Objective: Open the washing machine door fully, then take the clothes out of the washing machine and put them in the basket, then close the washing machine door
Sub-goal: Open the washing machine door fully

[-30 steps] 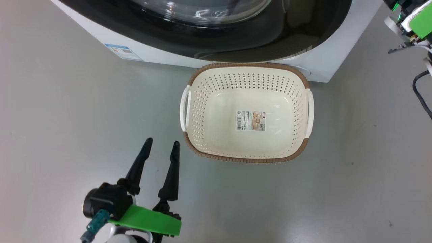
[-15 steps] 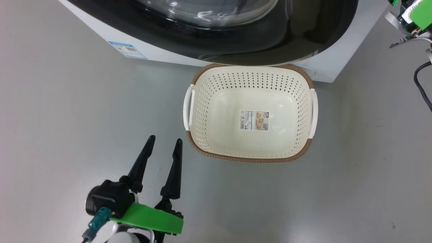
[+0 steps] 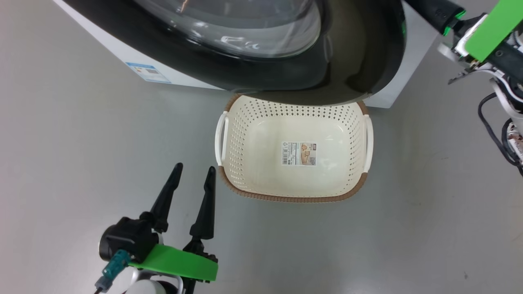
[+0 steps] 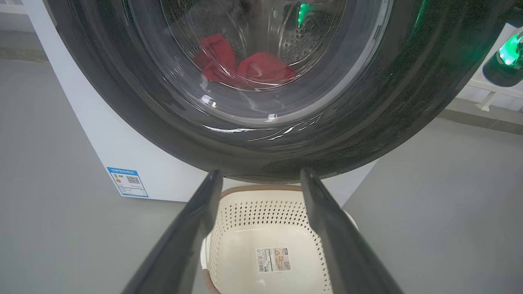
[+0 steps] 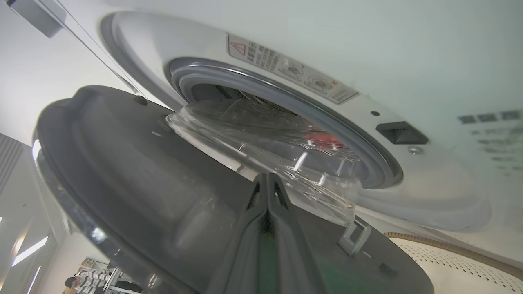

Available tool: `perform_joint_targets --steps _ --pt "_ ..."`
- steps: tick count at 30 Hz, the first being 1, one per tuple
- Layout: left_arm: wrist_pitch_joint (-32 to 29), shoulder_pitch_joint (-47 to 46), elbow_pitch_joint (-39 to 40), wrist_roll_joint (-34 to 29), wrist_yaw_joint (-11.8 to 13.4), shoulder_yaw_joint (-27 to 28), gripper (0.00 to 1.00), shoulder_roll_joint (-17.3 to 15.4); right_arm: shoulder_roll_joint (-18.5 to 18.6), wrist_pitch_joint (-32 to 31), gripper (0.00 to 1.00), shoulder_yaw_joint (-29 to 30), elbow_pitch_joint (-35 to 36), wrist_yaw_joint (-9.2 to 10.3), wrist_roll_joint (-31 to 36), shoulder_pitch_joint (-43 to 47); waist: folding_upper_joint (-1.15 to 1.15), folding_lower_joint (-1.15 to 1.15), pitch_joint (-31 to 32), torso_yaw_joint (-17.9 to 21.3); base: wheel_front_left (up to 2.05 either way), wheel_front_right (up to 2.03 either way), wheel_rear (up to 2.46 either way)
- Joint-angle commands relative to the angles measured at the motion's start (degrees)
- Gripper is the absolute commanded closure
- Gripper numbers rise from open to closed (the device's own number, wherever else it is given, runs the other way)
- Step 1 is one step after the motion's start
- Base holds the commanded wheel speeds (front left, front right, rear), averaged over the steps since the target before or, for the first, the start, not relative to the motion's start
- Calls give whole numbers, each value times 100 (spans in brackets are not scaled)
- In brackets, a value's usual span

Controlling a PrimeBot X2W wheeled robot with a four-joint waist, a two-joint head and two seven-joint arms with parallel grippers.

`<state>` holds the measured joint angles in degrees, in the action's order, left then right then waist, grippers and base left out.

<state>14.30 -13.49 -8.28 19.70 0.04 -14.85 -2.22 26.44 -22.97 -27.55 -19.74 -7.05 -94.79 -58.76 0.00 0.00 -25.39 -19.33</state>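
Grey floor [image 3: 81, 143] | basket [image 3: 292, 199] long axis left-right, under ajar door [image 3: 351, 49] | left fingers [image 3: 165, 200] spread | right fingers [image 5: 286, 228] pressed together

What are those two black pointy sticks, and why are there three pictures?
This is a two-armed robot doing laundry. The sticks are the fingers of its left gripper, open and empty. One picture comes from a camera on its head, the others from cameras on its wrists. An empty basket sits on the floor before the washing machine. The washing machine door is partly open; red clothes lie in the drum. The right gripper is shut, empty, beside the door's inner side.
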Motion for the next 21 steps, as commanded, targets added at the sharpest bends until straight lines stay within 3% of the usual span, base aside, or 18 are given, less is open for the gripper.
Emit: perform_joint_targets --steps 1,21 --pt "70 -44 108 -40 16 242 0 -65 -176 -94 100 -113 190 -44 82 194 0 0 29 70 0 0 0" --pt "70 236 84 -194 -31 391 0 -65 -494 -560 100 -243 560 -44 164 900 0 0 532 201 0 0 0"
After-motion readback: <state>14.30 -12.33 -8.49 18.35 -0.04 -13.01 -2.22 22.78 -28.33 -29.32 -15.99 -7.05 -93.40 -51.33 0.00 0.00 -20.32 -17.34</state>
